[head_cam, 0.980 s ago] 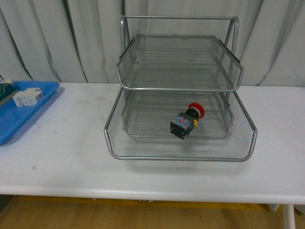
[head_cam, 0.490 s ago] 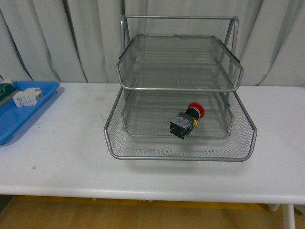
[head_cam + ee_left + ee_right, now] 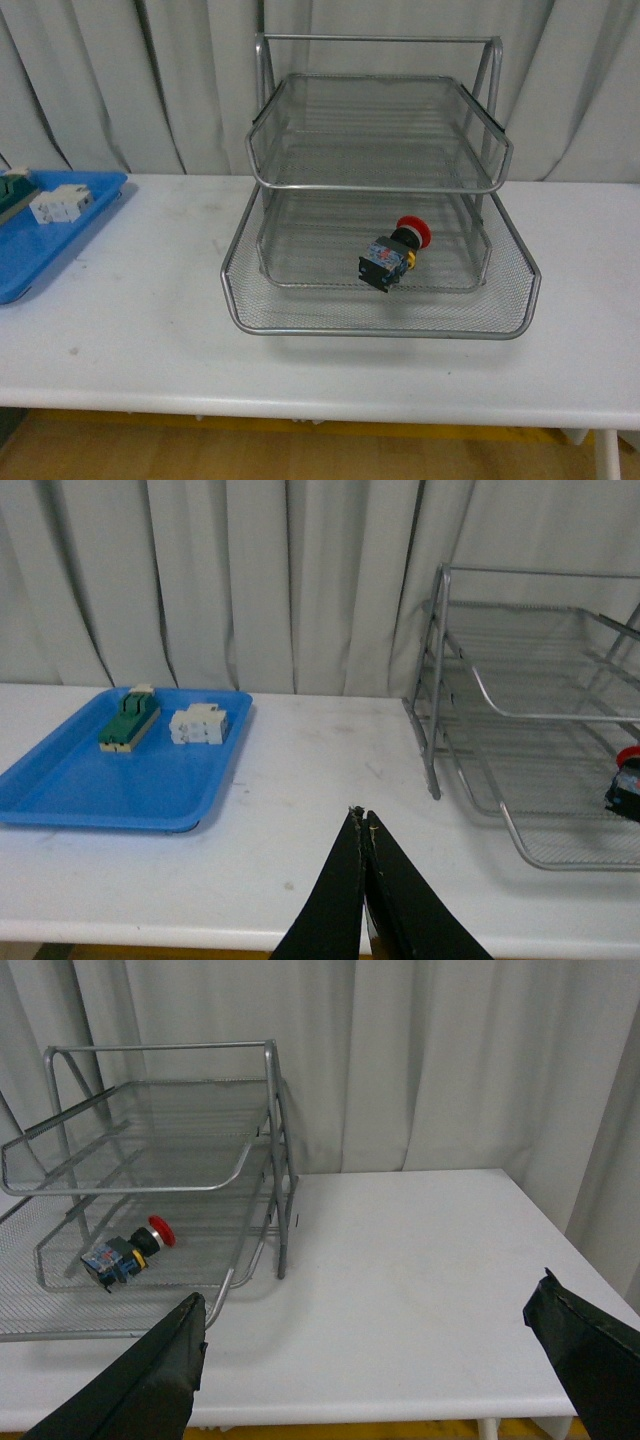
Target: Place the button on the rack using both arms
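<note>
Looking at the bench (image 3: 120, 340) from where I stand, the job seems to me as good as done: the button (image 3: 395, 252) lies on its side inside the rack (image 3: 380, 331), under the top tier, with its red cap turned toward the rack's back right corner and its dark body toward the front rim. The rack itself stands toward the back edge of the bench, about midway along it.

Neither arm touches anything. The left gripper (image 3: 362, 818) hangs in front of the bench, pointing toward the gap between the blue tray (image 3: 90, 785) and the rack, its two fingers pressed tip to tip with nothing between them. The right gripper (image 3: 370, 1300) is spread wide and empty, in front of the bench's right end, well apart from the button. I'd judge that nothing of the placing is left beyond bringing the arms to rest.

On the blue tray at the left edge sit a white block (image 3: 198, 725) and a green-and-cream block (image 3: 128, 723), near each other, not touching.

What I can't settle: whether the button rests in the middle tier or in the big bottom one, since the mesh layers overlap. The left wrist view catches only a sliver of it at the frame's edge, and the front view shows no arm at all.
</note>
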Available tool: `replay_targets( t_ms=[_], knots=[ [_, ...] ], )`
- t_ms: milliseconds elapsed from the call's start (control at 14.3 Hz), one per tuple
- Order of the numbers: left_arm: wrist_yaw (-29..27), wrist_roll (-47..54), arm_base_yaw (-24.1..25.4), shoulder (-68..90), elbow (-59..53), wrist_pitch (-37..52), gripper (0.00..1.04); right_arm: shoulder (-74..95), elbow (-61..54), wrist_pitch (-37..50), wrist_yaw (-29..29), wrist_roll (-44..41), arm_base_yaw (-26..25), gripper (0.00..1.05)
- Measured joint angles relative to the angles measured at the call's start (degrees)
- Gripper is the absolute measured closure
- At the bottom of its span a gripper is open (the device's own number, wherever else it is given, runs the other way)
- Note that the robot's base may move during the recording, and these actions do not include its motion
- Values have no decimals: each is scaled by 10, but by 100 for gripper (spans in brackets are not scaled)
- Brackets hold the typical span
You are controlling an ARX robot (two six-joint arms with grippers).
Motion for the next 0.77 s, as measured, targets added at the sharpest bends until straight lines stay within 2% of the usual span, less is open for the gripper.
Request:
replay_targets(
  t_ms=[280, 350, 770],
  knots=[
    [0, 0, 0, 0, -4, -5, 103, 0, 0, -1, 0, 0, 0, 6],
    [1, 0, 0, 0, -4, -5, 94, 0, 0, -1, 0, 0, 0, 6],
    [0, 0, 0, 0, -4, -5, 19, 0, 0, 0, -2, 0, 0, 6]
  ],
)
